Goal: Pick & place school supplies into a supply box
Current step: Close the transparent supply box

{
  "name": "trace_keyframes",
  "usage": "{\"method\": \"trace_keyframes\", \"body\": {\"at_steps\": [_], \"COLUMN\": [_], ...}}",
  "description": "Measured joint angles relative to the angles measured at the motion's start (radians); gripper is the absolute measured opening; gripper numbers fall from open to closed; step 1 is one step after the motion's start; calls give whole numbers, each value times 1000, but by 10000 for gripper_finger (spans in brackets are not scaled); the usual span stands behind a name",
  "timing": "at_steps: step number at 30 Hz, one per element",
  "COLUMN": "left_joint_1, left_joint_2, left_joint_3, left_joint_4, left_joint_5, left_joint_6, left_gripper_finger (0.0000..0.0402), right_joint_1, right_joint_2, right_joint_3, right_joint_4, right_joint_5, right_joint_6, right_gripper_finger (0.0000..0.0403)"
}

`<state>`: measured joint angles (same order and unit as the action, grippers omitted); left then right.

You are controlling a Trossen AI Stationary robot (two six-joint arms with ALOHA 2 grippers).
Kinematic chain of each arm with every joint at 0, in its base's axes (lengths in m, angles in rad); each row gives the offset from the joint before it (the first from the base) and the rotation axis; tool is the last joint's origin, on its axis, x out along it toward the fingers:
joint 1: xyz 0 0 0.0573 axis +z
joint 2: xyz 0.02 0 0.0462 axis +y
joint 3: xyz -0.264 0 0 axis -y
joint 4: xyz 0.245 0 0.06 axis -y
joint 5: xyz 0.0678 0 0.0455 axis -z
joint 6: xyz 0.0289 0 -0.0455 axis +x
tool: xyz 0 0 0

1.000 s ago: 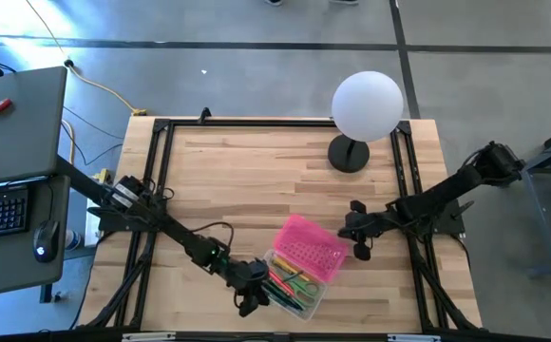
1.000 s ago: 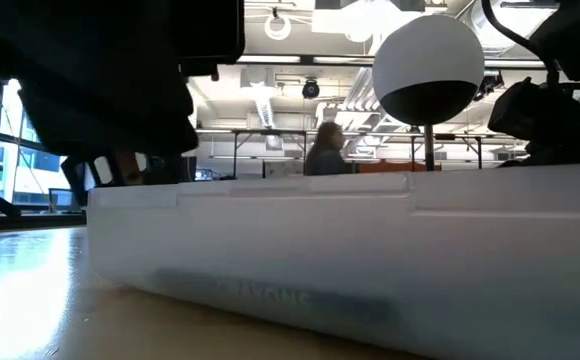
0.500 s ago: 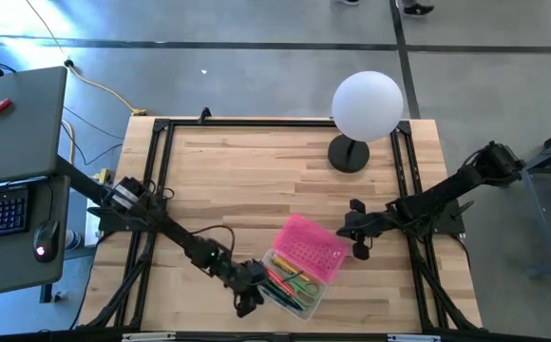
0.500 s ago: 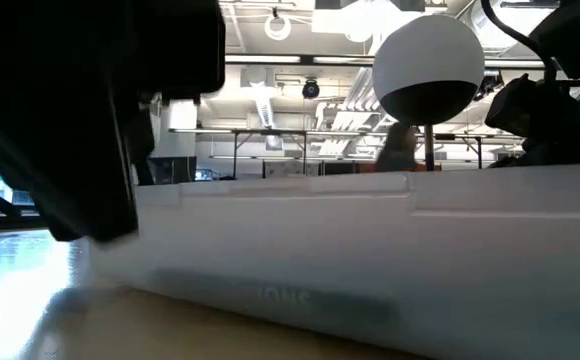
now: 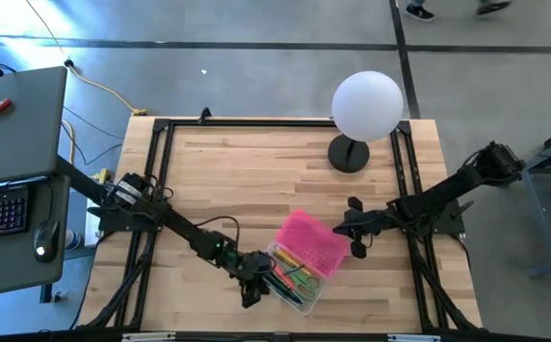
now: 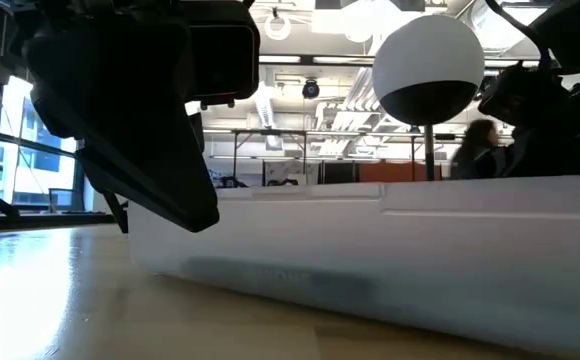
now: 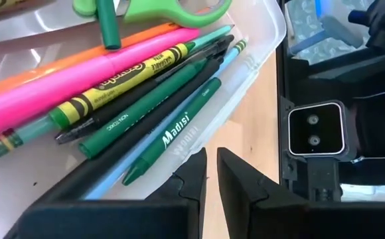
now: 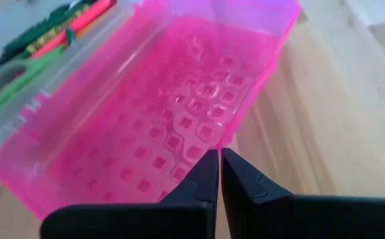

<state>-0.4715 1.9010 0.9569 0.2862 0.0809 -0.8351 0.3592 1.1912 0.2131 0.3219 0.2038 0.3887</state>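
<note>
The clear supply box [image 5: 299, 290] sits near the table's near edge. Its pink lid [image 5: 309, 242] is swung open on the far side and shows its inside in the right wrist view [image 8: 159, 106]. Pens, a yellow crayon [image 7: 119, 76], a pink marker and green-handled scissors [image 7: 159, 10] lie inside on the box floor [image 5: 293, 278]. My left gripper [image 5: 259, 280] is slightly open at the box's left end [image 7: 211, 166]. My right gripper [image 5: 342, 231] is shut at the lid's right edge [image 8: 218, 162]. My left gripper's slightly parted fingertips [image 7: 196, 166] meet the box's translucent end wall [image 7: 179, 149] at its rim, coming level from the table's left. The box stands flat on the table. My right gripper's shut fingertips [image 8: 209, 166] are at the lid's free edge [image 8: 235, 129], coming from the table's right; whether they touch it, I cannot tell.
A white globe lamp [image 5: 366, 106] on a dark foot stands at the table's far right. Black frame rails run along the table's edges [image 5: 166, 171]. Bare wood lies across the middle and far left. A person shows in the room behind [image 6: 480, 140].
My left gripper has moved toward the table's far side, against the box's left end. That end of the box has slid along the table toward the far side. My right gripper has edged slightly toward the lid.
</note>
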Motion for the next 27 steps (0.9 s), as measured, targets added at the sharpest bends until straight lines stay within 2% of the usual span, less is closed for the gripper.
{"method": "trace_keyframes", "body": {"at_steps": [11,15,19,22,25,27], "left_joint_1": [5,5,5,13,23,31], "left_joint_2": [0,0,-1,-1,-1,-1], "left_joint_3": [0,0,0,0,0,0], "left_joint_4": [-3,-4,-6,-7,-21,-24], "left_joint_5": [-6,-8,-21,-88,-141,-155], "left_joint_6": [1,-7,-9,-9,-11,-11], "left_gripper_finger": [74,74,74,74,74,74], "right_joint_1": [0,0,1,4,3,6], "right_joint_2": [-1,-2,-5,-6,-4,-4], "right_joint_3": [0,0,5,9,8,8], "right_joint_4": [93,185,367,478,495,476], "right_joint_5": [19,13,-68,-153,-205,-203], "right_joint_6": [-95,-157,-221,-232,-228,-211], "right_gripper_finger": [0,0,0,0,0,0]}}
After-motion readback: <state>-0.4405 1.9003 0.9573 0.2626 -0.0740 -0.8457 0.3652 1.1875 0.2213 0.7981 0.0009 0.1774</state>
